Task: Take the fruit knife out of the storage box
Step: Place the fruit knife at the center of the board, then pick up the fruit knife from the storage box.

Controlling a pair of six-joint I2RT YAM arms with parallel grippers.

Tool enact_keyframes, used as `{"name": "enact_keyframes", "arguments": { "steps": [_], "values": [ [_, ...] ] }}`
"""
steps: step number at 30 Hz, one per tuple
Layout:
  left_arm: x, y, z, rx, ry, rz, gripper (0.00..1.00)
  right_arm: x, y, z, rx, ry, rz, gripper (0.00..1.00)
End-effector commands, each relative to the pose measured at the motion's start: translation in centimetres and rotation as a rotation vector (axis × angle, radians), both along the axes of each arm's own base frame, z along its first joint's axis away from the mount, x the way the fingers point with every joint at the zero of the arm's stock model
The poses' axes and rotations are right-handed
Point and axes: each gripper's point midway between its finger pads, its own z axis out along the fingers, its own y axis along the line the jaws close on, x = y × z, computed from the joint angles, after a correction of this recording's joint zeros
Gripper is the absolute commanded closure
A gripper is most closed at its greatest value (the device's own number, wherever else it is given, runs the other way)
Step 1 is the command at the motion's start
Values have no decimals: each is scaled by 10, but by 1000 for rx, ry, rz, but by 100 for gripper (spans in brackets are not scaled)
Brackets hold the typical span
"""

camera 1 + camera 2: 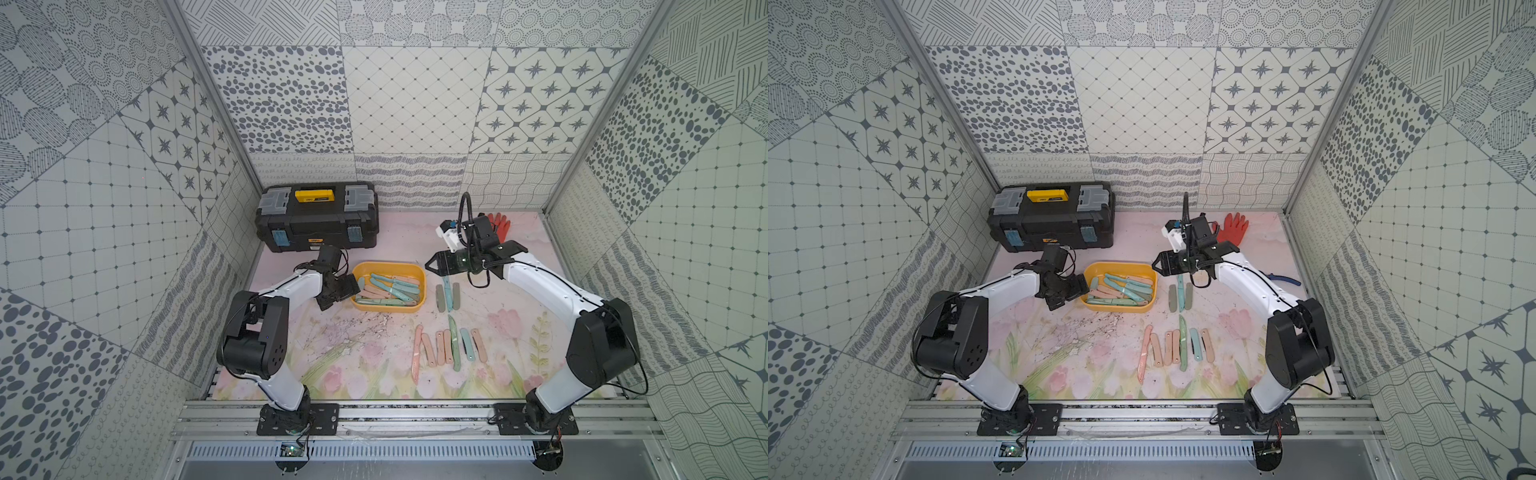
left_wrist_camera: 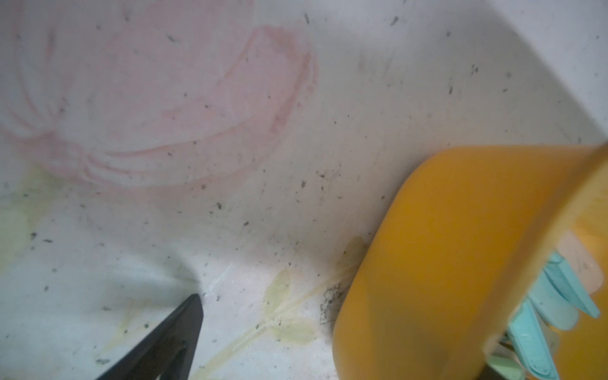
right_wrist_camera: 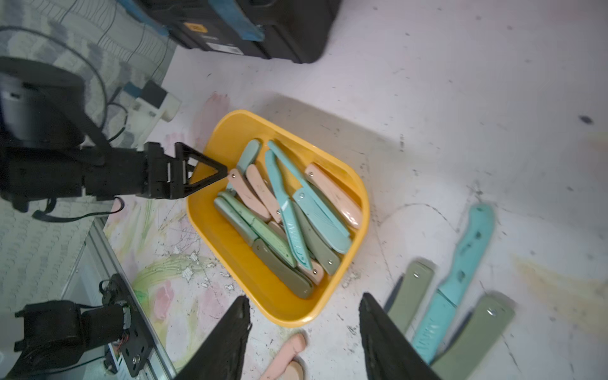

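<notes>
The storage box (image 1: 388,264) (image 1: 1120,264) is a shallow yellow tub at mid-table, and several teal, pink and green fruit knives (image 1: 390,287) (image 3: 286,204) lie piled inside it. My left gripper (image 1: 347,291) (image 1: 1077,291) sits low at the box's left end and is open. One finger (image 2: 174,332) rests outside the yellow wall (image 2: 427,246); the other is hidden. My right gripper (image 1: 428,266) (image 3: 304,302) hovers off the box's right end, open and empty.
Three knives (image 1: 446,297) lie just right of the box, and a row of several more (image 1: 449,349) lies nearer the front. A black toolbox (image 1: 318,220) stands at the back left. A red glove (image 1: 498,224) is behind the right arm, and blue-handled pliers (image 1: 1283,278) lie by the right wall.
</notes>
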Motion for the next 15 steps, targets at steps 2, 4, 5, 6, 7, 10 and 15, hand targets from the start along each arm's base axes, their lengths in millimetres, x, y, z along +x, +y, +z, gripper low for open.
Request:
{"name": "enact_keyframes", "arguments": {
  "steps": [2,4,5,6,7,10,15],
  "values": [
    [1,0,2,-2,2,-3,9,16,25,-11,-88,-54,96,44],
    [2,0,3,-1,-1,-3,9,17,39,-21,-111,-28,146,45],
    [2,1,3,2,-2,-3,8,16,46,-26,-120,-13,172,46],
    [2,1,3,3,-1,-4,9,16,51,-31,-133,2,193,46],
    [2,1,3,2,1,-3,9,16,57,-35,-150,6,213,47],
    [2,1,3,2,1,-3,9,19,67,-49,-223,1,240,47],
    [2,0,3,0,1,-4,9,34,71,-73,-343,6,225,48]
  ]
}}
